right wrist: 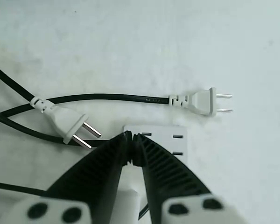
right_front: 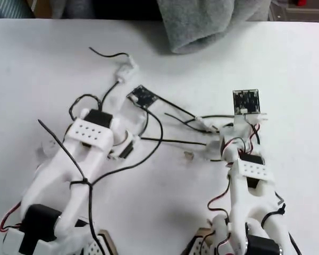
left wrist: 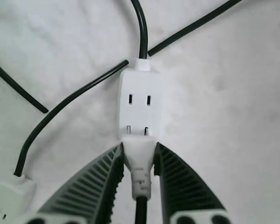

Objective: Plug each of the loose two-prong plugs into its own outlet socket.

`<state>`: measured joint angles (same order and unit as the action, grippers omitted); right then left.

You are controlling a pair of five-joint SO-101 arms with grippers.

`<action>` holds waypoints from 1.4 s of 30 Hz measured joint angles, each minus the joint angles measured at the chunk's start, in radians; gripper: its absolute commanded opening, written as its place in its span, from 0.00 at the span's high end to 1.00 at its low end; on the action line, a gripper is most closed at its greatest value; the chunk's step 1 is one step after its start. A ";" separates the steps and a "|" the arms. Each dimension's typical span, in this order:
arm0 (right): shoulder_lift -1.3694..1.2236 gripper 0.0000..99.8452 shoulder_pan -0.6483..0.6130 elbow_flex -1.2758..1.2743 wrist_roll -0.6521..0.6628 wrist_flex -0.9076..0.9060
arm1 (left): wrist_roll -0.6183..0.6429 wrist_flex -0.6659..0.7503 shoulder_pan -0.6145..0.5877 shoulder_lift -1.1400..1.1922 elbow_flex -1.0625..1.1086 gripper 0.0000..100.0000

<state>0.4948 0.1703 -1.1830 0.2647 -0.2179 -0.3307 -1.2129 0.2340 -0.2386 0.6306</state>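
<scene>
— What has the left claw (left wrist: 139, 149) got?
— It is closed narrowly on a white plug (left wrist: 139, 170), one finger on each flank, with the black cord trailing back between them. The plug's nose is up against the end of a white outlet block (left wrist: 140, 93) that lies flat on the surface (left wrist: 233, 116), on the left side of the scene.
— So which step is that?
— Insertion of that first plug, I'd judge. Its two prongs show as short stubs at the block's edge, so it looks only part seated. The next move calls for a straight push along the prongs with no twist, or the light block may slide away. The block's other pair of slots stands free.
— And the right claw (right wrist: 131, 139)?
— Shut tip to tip, holding nothing I can make out, over the corner of a second outlet block (right wrist: 170, 144) on the right side. Whether it presses on the block I cannot tell.
— The remaining plugs?
— Two lie loose just beside that block: a flat-pronged plug (right wrist: 199, 101) and another like it (right wrist: 65, 120). Both are white on black cords, apart from each other, and neither touches a socket. Those are left to do
</scene>
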 measured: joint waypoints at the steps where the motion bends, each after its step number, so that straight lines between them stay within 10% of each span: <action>1: 0.000 0.98 0.000 0.000 0.000 0.000 | 0.000 0.000 0.000 0.000 0.000 0.98; 42: 0.000 0.98 0.000 0.000 0.000 0.000 | -0.048 0.244 -0.057 -0.021 0.198 0.98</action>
<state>0.4948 0.1703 -1.1830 0.2647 -0.2179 -0.3782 -0.9689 0.1772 -0.2601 0.8286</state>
